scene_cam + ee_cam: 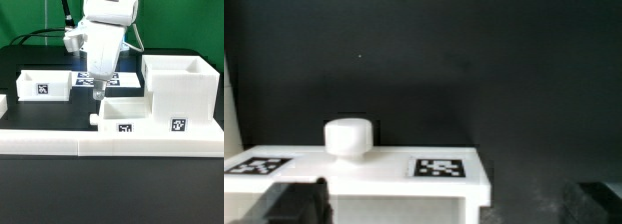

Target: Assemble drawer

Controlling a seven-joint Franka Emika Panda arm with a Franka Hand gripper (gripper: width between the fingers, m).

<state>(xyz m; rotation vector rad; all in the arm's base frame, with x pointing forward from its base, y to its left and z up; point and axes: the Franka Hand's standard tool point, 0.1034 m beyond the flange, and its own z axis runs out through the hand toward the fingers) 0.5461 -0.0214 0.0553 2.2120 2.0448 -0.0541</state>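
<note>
The gripper (97,93), jaws spread, is positioned over one tray (124,113) by the rail (60,140) at the table (50,112) edge; neither tray is judged inserted into the housing (178,85).

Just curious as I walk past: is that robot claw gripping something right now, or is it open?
The gripper: open, holding nothing; it hovers by the knob of the small tray.

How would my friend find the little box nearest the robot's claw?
Find the tall white housing on the exterior view's right. The low tray box sits beside it, behind the long rail. Unlike the other tray farther off, its round knob is nearest the gripper.
</note>
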